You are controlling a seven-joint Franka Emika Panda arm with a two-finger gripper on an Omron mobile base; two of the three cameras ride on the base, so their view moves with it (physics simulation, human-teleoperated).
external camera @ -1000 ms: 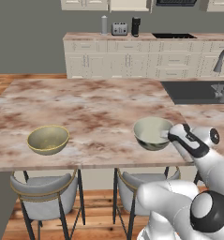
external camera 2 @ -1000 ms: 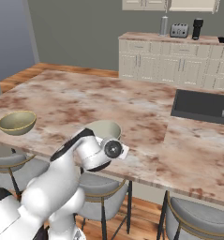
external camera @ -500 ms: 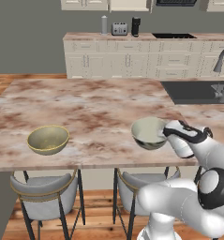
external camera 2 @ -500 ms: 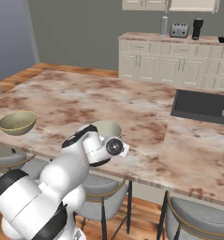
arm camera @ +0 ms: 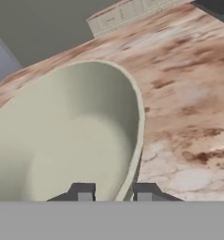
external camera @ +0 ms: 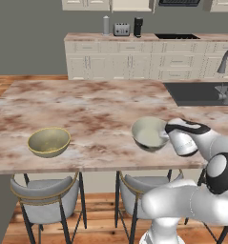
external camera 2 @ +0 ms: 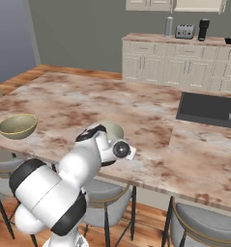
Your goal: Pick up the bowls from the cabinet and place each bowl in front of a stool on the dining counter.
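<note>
place: kitchen | evidence: marble counter (external camera: 87, 109), sink (external camera: 196, 93), toaster (external camera: 121, 29)

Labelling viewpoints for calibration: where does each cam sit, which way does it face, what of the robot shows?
Left base view: behind-left of the arm, looking forward and down over the dining counter; arm at lower right, gripper at the grey-green bowl.
Right base view: behind-right, same counter; arm at lower left.
Hand view: on the hand, looking along the fingertips, which straddle that bowl's rim.
Shared: both base views show the yellow bowl and stools.
</note>
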